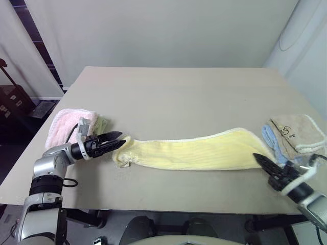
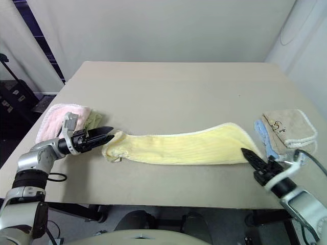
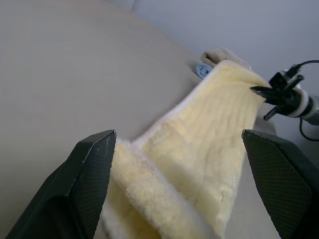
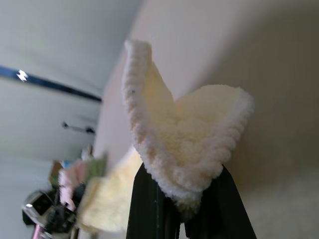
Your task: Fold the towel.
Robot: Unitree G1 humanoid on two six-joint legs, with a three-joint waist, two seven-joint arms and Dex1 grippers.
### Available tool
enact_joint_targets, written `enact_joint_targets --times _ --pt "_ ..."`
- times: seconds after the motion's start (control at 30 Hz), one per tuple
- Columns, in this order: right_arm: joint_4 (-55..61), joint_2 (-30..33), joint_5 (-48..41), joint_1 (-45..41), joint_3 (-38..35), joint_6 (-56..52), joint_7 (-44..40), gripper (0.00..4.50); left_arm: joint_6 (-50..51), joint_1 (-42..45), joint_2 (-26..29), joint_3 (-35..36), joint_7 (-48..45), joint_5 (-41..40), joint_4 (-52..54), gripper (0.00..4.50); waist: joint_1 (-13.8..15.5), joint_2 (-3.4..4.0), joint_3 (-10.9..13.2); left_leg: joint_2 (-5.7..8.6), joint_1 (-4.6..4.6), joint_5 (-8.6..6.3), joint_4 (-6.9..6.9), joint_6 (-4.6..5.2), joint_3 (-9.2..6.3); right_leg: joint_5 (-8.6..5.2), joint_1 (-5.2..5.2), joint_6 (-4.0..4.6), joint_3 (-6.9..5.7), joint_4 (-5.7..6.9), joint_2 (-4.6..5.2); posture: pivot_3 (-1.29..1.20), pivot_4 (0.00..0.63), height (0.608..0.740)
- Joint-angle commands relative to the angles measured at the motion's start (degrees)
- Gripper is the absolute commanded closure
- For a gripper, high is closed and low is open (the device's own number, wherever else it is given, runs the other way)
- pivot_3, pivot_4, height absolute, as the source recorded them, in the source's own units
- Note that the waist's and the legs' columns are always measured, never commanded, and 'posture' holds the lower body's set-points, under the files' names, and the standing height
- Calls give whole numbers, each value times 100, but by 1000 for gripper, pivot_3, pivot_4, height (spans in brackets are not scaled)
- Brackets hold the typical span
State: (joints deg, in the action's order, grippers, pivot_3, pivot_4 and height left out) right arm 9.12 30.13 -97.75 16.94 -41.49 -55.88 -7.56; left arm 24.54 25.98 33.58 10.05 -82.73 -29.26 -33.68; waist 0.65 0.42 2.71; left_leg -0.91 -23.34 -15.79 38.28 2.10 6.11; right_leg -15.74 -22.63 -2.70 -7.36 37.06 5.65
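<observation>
The towel is a long pale yellow strip lying across the table from left to right. Its left end is bunched up. My left gripper is at that end, pointing along the towel. In the left wrist view its fingers stand wide open, with the bunched towel end between them and not pinched. My right gripper is at the towel's right end, near the table's front edge. The right wrist view shows it shut on a corner of the towel, which folds up out of the jaws.
A pink towel and a greenish cloth lie just behind my left gripper. A beige towel with a dark logo and a blue cloth sit at the right edge, beside my right gripper. The table's far half is bare.
</observation>
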Motion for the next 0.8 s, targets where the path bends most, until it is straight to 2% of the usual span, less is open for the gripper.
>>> enact_joint_targets --times 0.03,0.17,0.5,0.63,0.8 --pt "238 -62 -250 47 -261 348 -71 4471 37 259 8 -40 -42 -12 29 236 -12 -2 1 0 1 0 0 0 1 0 2 0 2 -1 -1 0 0 740" --pt "288 -87 -350 225 -349 558 -104 4471 25 374 -20 -72 -97 8 -84 236 -1 2 1 0 2 0 -1 0 0 0 0 0 4 0 -2 0 0 740" --pt "-54 108 134 663 -480 729 -335 4471 -136 392 -27 -132 -202 125 -271 236 6 4 2 0 0 0 -3 0 0 -3 -3 0 7 -3 -2 0 0 740" --pt "-334 330 252 774 -674 692 -536 4471 131 385 -5 -167 -205 57 -93 236 10 4 2 0 1 -1 -3 -1 0 -4 -3 1 8 -4 -2 0 0 740" --pt "-205 386 389 566 -488 664 -582 4471 910 352 133 -307 -361 -121 506 236 -4 5 4 0 0 -1 -4 -1 0 -4 -4 2 8 -6 -2 0 0 740"
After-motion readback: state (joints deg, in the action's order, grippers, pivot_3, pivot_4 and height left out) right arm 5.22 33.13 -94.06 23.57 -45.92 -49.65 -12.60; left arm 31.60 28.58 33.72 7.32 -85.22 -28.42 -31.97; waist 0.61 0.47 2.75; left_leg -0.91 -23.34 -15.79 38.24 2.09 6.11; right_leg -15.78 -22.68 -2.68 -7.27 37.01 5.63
